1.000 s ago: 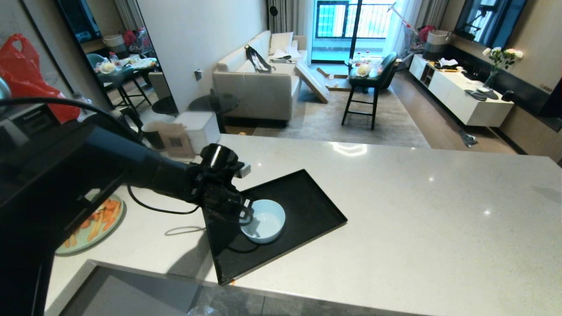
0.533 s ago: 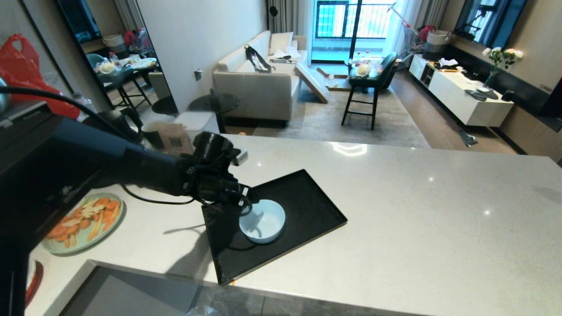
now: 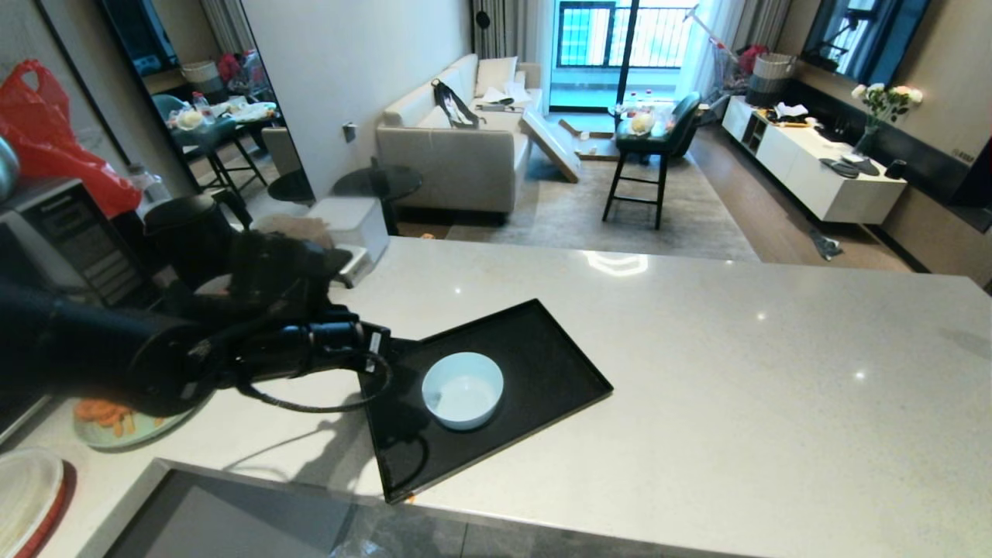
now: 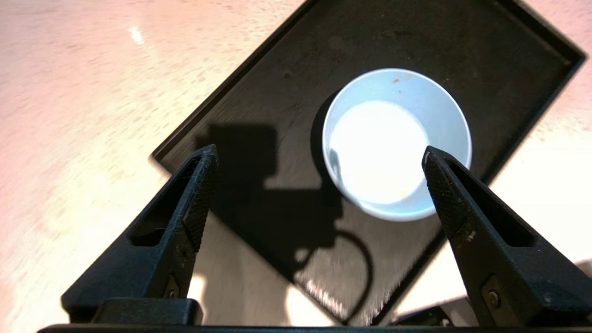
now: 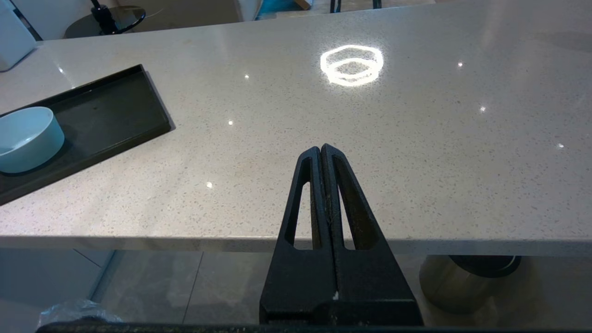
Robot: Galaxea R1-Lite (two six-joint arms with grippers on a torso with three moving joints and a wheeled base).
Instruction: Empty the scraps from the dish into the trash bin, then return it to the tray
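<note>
Head view: pale-blue dish (image 3: 463, 390) upright on black tray (image 3: 535, 364), about in the tray's middle, on the speckled worktop (image 3: 736, 372). Left claw (image 3: 372, 345) raised just left of the tray, apart from the dish, cable looped beneath. Green plate (image 3: 116, 422) with orange pieces partly hidden under the left arm; black kettle (image 3: 190, 232) behind it. Right arm not seen here.

Left wrist view: left claw (image 4: 319, 159) spread wide, nothing between the fingers (image 4: 185, 208), hanging above the tray (image 4: 286, 60). Dish (image 4: 397, 143) below, free of the fingers, almost clean inside: one tiny orange speck near the rim, a small yellowish fleck low on the wall. Shadow of claw and cable across the tray floor.

Right wrist view: right claw (image 5: 322, 150) pressed shut, empty, held at the worktop's (image 5: 370, 152) near edge. Dish (image 5: 27, 138) on the tray (image 5: 115, 111) well off to one side. Shiny metal cylinder (image 5: 467, 282) with a dark top below the worktop edge; crinkled plastic (image 5: 76, 312) at the lower corner.
</note>
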